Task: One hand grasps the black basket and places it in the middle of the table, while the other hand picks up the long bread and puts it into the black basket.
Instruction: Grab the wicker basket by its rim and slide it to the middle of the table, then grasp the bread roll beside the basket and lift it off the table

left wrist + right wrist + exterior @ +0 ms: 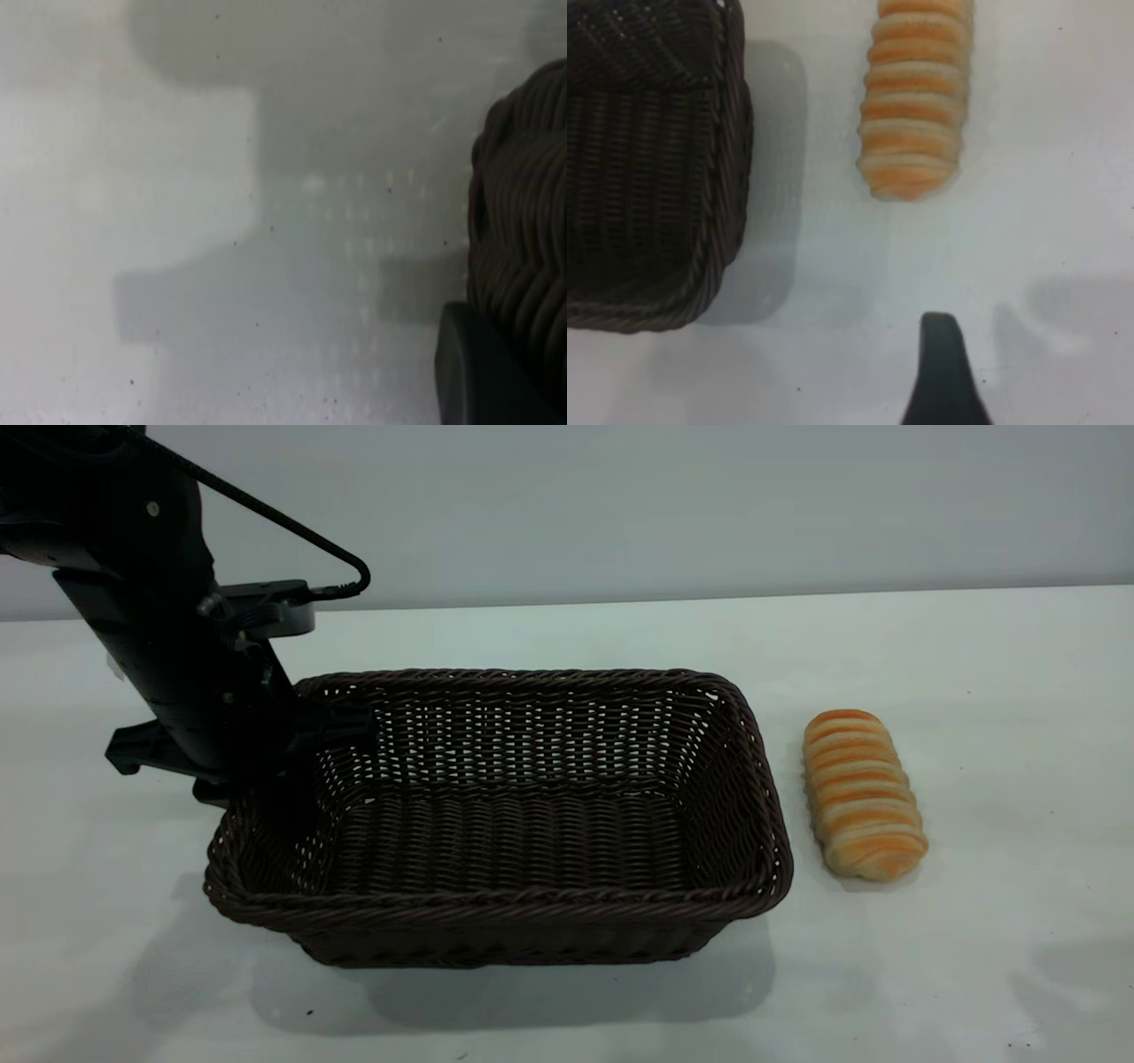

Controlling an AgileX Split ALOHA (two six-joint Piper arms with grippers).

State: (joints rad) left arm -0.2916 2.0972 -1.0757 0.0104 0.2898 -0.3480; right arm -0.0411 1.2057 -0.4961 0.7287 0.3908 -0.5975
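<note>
Basically left claw (297,731) clamping the black basket (496,815) rim, basket sitting mid-bench (974,957). Long bread (863,794) lying just beside it. Right claw (946,372): can't tell. Hovering above the table, not centred on the bread.

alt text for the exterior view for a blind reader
The left gripper sits at the left rim of the empty black basket on the white table. The long bread lies on the table just right of the basket, not touching it.
</note>
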